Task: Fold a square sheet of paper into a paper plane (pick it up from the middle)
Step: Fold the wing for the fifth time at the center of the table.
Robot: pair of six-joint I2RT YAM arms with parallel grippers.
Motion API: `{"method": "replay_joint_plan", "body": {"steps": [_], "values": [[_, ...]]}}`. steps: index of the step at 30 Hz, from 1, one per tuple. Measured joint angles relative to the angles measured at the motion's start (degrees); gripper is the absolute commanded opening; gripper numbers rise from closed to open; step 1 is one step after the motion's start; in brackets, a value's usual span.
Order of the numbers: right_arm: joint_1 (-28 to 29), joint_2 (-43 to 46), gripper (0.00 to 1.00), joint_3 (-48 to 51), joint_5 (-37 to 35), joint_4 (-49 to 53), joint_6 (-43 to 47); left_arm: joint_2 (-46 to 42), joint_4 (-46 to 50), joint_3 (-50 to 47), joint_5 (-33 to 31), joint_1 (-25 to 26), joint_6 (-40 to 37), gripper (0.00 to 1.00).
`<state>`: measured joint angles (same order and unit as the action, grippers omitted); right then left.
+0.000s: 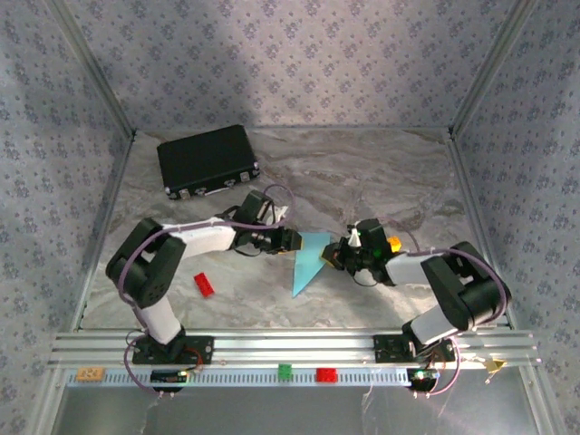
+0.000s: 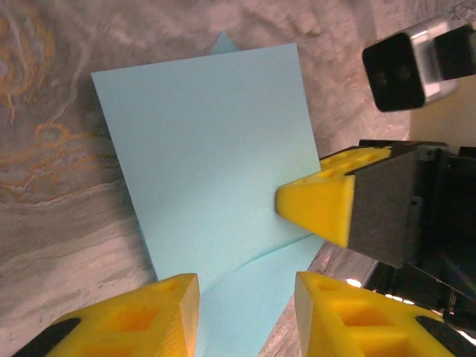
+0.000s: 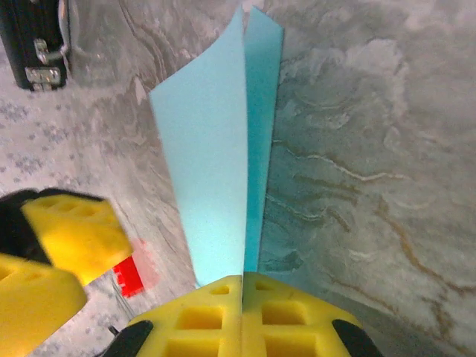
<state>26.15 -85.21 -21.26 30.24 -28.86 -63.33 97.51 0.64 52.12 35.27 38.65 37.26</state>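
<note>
Right gripper (image 3: 243, 279) has its yellow fingers pressed together on one edge of the folded sheet of paper (image 3: 216, 163), and the light-blue leaves rise from the grip, over the middle of the table. Left gripper (image 2: 247, 297) faces it from the left, fingers apart, the paper's edge lying just beyond their tips. Underneath is a grey marbled table (image 1: 381, 181), with patterned fabric walls (image 1: 299, 63) all round, a black case (image 1: 207, 160) far left and a red brick (image 1: 204, 285) near left. Both arms bend in from their bases on the near rail (image 1: 290, 344), left forearm stretched right, right forearm stretched left, meeting at the paper.
</note>
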Motion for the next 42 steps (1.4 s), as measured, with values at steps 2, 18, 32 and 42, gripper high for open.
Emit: {"method": "replay_joint_plan", "body": {"steps": [2, 18, 32, 42], "values": [[0.4, 2.1, 0.02, 1.0, -2.7, -0.1, -3.0, -2.1, 1.3, 0.0, -2.9, 1.8, -1.6, 0.38], [4.0, 8.9, 0.02, 2.6, -15.6, 0.4, -16.3, -4.4, 10.7, 0.3, -25.3, 20.1, -16.4, 0.43], [4.0, 9.5, 0.02, 2.6, -16.0, 0.8, -16.9, 1.2, 14.6, 5.2, -42.3, 26.7, -22.4, 0.38], [4.0, 9.5, 0.02, 2.6, -16.0, 0.8, -16.9, 2.0, 15.4, 6.3, -48.1, 27.3, -23.3, 0.3]]}}
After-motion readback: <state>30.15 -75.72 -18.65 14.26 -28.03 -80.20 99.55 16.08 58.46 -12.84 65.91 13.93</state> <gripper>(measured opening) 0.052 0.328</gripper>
